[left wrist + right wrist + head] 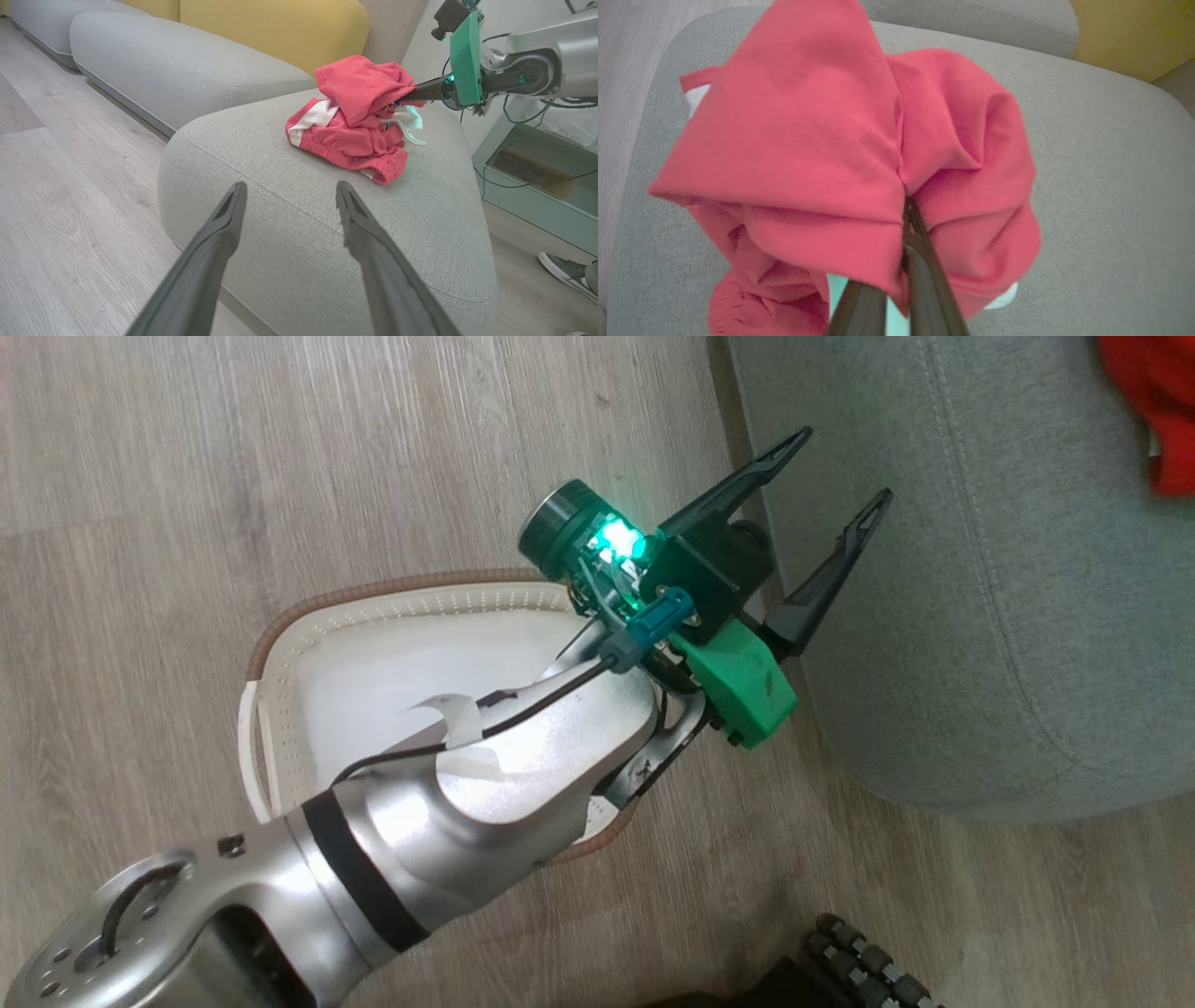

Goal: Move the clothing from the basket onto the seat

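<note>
My left gripper (842, 464) stands open with nothing between its fingers, its fingers reaching over the near edge of the seat (980, 616). My left forearm hides part of the cream basket; the inside that shows is bare white lining. In the left wrist view the open left gripper (289, 186) points at the seat (280, 224), where the red clothing (355, 140) lies in a pile, one piece showing a white stripe. My right gripper (397, 101) is shut on the upper red garment (808, 140), which drapes over the shut right gripper (908, 207) just above the pile.
A yellow back cushion (275, 28) and further grey sofa cushions (177, 65) lie behind the seat. Wooden floor (280, 448) surrounds the basket. A low glass table (528, 177) and a shoe (565, 273) are beyond the seat's far side. My wheeled base (868, 961) is near the seat.
</note>
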`<state>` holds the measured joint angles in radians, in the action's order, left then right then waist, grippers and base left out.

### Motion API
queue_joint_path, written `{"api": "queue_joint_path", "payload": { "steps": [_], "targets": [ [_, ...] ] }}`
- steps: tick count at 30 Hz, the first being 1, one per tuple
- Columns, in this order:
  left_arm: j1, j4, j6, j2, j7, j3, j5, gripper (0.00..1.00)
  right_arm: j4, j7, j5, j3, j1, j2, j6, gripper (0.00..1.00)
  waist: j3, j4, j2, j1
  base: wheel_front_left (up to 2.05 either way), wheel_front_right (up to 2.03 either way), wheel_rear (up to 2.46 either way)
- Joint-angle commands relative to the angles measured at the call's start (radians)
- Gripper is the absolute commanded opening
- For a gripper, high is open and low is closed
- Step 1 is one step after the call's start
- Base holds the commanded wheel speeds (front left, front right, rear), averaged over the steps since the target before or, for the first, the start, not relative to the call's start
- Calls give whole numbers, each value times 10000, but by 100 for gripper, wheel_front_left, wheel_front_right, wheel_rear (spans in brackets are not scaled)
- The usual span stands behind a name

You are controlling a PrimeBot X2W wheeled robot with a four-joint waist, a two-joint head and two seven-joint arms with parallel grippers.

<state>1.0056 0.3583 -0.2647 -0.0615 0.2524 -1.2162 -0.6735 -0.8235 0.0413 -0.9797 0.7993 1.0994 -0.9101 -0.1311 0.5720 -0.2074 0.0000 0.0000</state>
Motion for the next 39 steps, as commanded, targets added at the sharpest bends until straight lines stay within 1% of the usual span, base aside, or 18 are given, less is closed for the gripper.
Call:
{"api": "queue_joint_path", "payload": {
  "steps": [1,2,3,4,11,14,18,24,29,34,36,39],
  "targets": [
    [287,-355,-48,111,90,286,25,100,106,-20,-211,143,93,-655,4,17,-77,-5,0,0,0,0,0],
    [249,-359,-41,112,90,322,36,100,136,-22,-389,317,160,-683,4,38,-139,-13,0,0,0,0,0],
    [198,-359,-31,112,91,359,47,100,162,22,-595,494,205,-691,4,84,-216,-27,0,0,0,0,0],
    [132,-362,-15,112,91,395,49,100,213,88,-836,662,236,-683,4,100,-309,-37,0,0,0,0,0],
    [-526,-213,258,112,92,768,95,100,734,658,-1731,2202,287,-783,4,100,-1537,-162,0,0,0,0,0],
    [-989,-143,391,86,92,1118,139,100,1257,601,-1888,2833,368,-785,4,100,-2173,-296,0,0,0,0,0],
    [-1670,-286,551,-125,92,1577,253,100,2012,124,-1870,3557,619,-963,4,100,-2894,-416,0,0,0,0,0],
    [-2615,-730,713,-464,93,2292,415,100,2507,-1154,-1928,3991,972,-1241,4,100,-3881,-358,0,0,0,0,0],
    [-3287,-1086,809,-712,93,2800,515,100,2907,-2450,-2226,4012,777,-1477,4,100,-4581,-28,0,0,0,0,0],
    [-4062,-1533,700,-1179,93,3396,539,100,3263,-2985,-2297,3686,13,-1459,4,100,-5106,268,0,0,0,0,0],
    [-4366,-1731,646,-1379,93,3604,532,100,3435,-3019,-2337,3117,-359,-1397,4,100,-5260,397,0,0,0,0,0],
    [-4772,-2012,568,-1608,93,3900,525,100,3766,-3026,-2314,1651,-1350,-1186,4,100,-5434,629,0,0,0,0,0]
  ]
}}
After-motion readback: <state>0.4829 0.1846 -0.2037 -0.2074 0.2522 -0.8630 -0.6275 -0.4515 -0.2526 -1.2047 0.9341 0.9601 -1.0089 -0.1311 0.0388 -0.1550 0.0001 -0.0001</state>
